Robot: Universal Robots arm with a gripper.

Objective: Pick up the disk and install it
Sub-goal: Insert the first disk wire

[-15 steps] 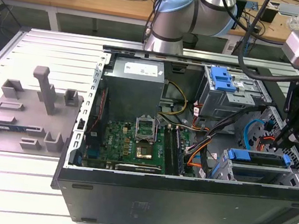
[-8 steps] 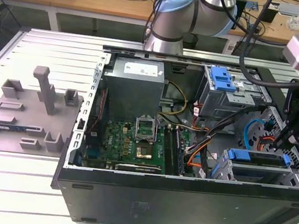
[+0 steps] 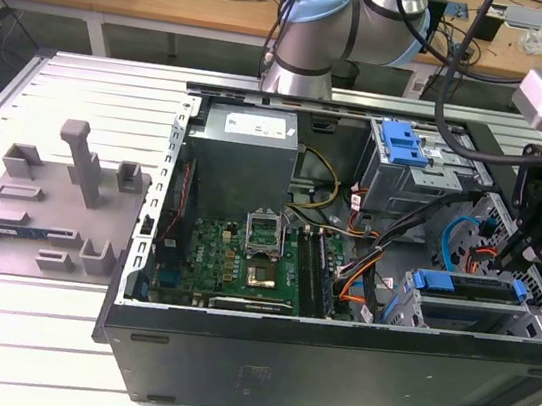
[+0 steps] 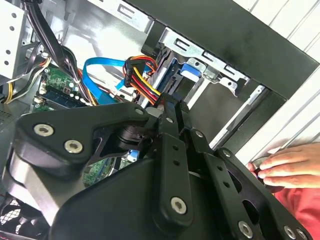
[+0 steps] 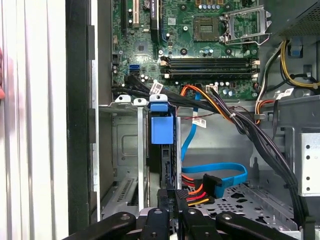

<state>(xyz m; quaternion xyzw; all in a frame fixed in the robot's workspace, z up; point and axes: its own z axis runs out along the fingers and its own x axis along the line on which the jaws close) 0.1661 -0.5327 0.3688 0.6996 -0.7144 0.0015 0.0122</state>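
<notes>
The disk [image 3: 466, 288] sits edge-up in the drive cage at the case's front, on the exterior view's right, with blue rails along its top. In the first wrist view the disk [image 5: 169, 165] is a dark slab running from a small blue latch [image 5: 161, 125] to my gripper [image 5: 171, 197], whose two black fingertips [image 5: 161, 196] flank its end. In the second wrist view my gripper [image 4: 172, 107] reaches toward the cage, where the disk's blue rail [image 4: 172, 80] shows. In the exterior view my gripper [image 3: 529, 249] hangs over the cage's right end.
The open computer case [image 3: 330, 358] lies on a slatted table. Inside are a grey power supply [image 3: 248, 149], a motherboard [image 3: 243, 255] and red-orange cables [image 5: 200, 187] close to the fingers. A person's hand [image 4: 285, 165] rests outside the case wall. A grey fixture [image 3: 59, 204] lies left.
</notes>
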